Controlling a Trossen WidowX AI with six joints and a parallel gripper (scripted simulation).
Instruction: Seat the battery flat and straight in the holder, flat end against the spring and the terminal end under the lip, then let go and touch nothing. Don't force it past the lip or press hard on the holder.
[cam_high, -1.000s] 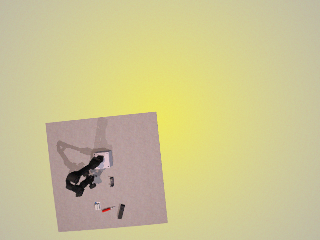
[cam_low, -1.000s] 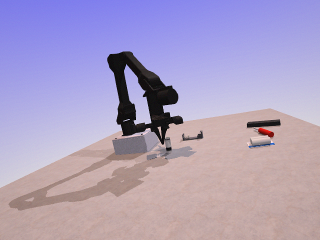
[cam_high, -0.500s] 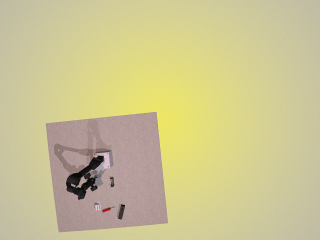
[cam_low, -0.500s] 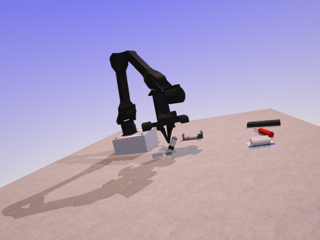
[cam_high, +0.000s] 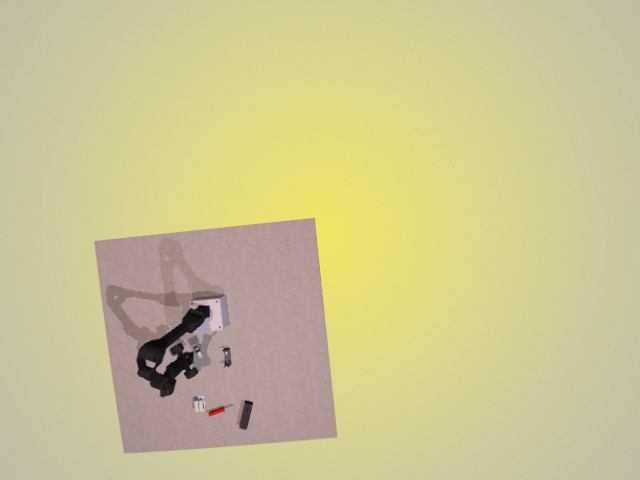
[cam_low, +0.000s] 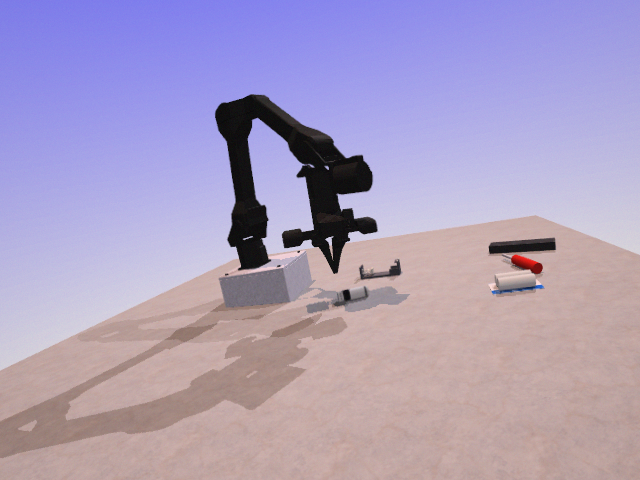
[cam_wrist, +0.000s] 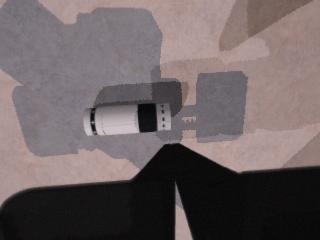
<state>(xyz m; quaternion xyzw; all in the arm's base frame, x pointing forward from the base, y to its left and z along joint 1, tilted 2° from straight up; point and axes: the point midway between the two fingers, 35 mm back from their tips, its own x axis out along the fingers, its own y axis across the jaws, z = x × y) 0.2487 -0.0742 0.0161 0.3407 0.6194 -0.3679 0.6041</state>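
Observation:
The battery (cam_high: 198, 352) (cam_low: 355, 294) (cam_wrist: 117, 120) is white with a black band near one end. It is on its side on the table, outside the holder; whether it lies fully flat is hard to tell. In the wrist view it runs left to right, banded end nearest the fingers. My gripper (cam_low: 334, 271) (cam_wrist: 171, 151) is shut and empty, its tips together above the table beside that end. The dark holder (cam_high: 227, 357) (cam_low: 395, 268) stands empty beyond the battery in the exterior view, an upright wall at each end. The spring and lip are too small to make out.
The robot's pale base block (cam_high: 216, 316) (cam_low: 255, 290) stands near the holder. Farther off are white cylinders (cam_high: 199, 404) (cam_low: 515, 281) on a blue-edged card, a red-handled screwdriver (cam_high: 216, 411) (cam_low: 526, 264) and a long black block (cam_high: 246, 414) (cam_low: 522, 245).

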